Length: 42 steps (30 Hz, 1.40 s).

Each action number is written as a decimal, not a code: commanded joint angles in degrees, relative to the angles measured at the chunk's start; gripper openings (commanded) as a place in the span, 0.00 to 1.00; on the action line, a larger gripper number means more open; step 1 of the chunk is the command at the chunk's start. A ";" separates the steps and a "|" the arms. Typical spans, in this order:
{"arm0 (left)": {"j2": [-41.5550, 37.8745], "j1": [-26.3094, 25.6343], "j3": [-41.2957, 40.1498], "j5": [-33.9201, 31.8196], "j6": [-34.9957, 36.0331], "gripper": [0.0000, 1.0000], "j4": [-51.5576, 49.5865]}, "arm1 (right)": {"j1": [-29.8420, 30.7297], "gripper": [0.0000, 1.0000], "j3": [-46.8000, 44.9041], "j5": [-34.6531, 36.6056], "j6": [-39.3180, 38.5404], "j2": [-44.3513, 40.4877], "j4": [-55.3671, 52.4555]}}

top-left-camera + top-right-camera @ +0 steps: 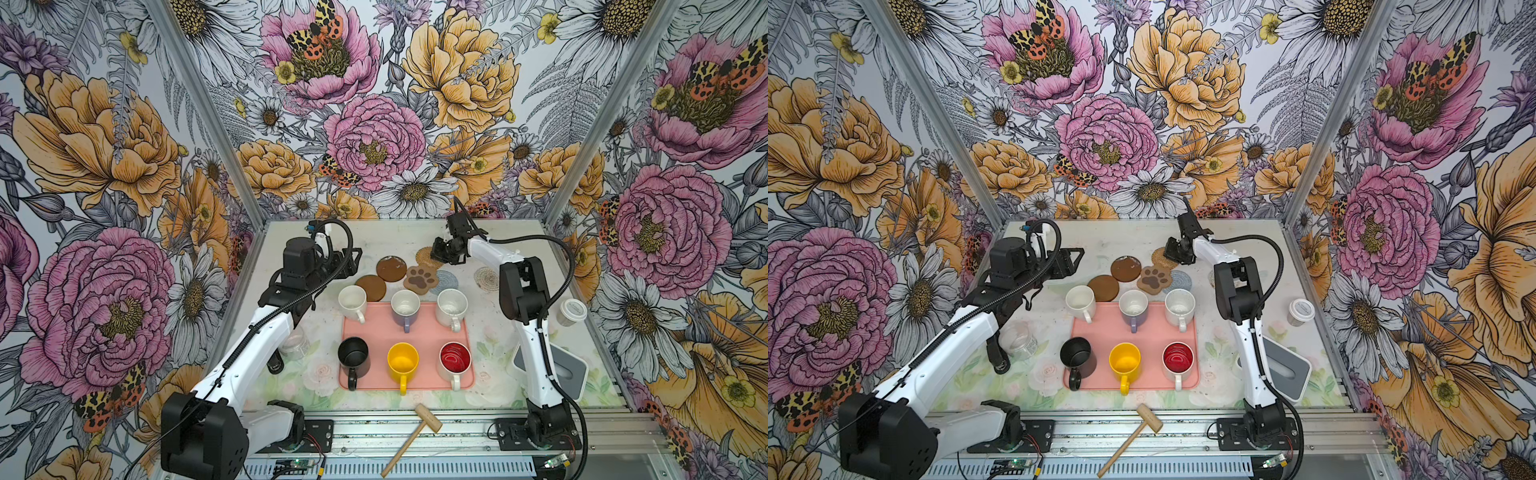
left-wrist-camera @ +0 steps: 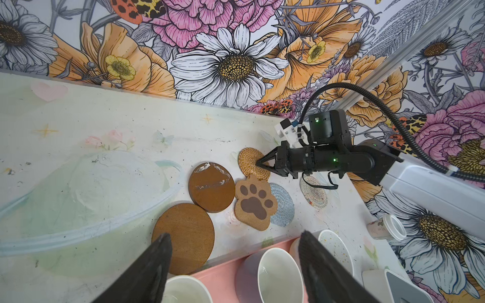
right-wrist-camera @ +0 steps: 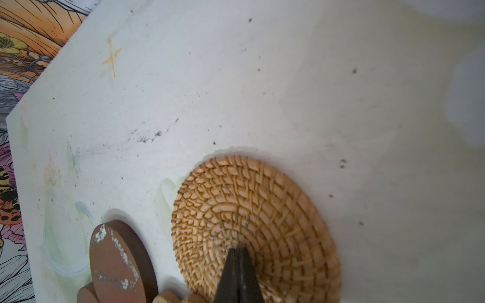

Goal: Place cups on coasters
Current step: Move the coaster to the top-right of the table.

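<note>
While no cups point(image 1: 402, 361) sit on coasters point(image 1: 421, 279) yet, the left end effector point(image 2: 235, 236) is apart, the right end effector point(image 3: 238, 249) together.

Mugs point(image 1: 402, 359) in two rows of three, mostly on tray point(image 1: 424, 332); coasters point(image 1: 420, 280) clustered behind tray; mallet point(image 1: 429, 417) before it.

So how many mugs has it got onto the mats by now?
None yet: all six mugs stand on or by the pink tray, coasters bare. In hand: the right gripper, shut, rests its tip on the tan woven coaster; the left gripper hangs open. Left: every mug.
</note>
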 commanded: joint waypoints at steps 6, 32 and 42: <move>0.52 -0.52 1.10 -0.66 0.14 0.78 0.66 | -3.46 0.00 -7.17 8.55 -1.93 -5.02 -4.81; 1.15 -1.63 0.67 -0.51 -0.23 0.77 1.52 | -4.85 0.00 -27.18 12.09 -5.51 -18.82 -5.44; 1.46 -1.89 0.69 -0.63 -0.31 0.77 1.64 | -4.80 0.00 -25.30 9.92 -6.42 -18.95 -5.48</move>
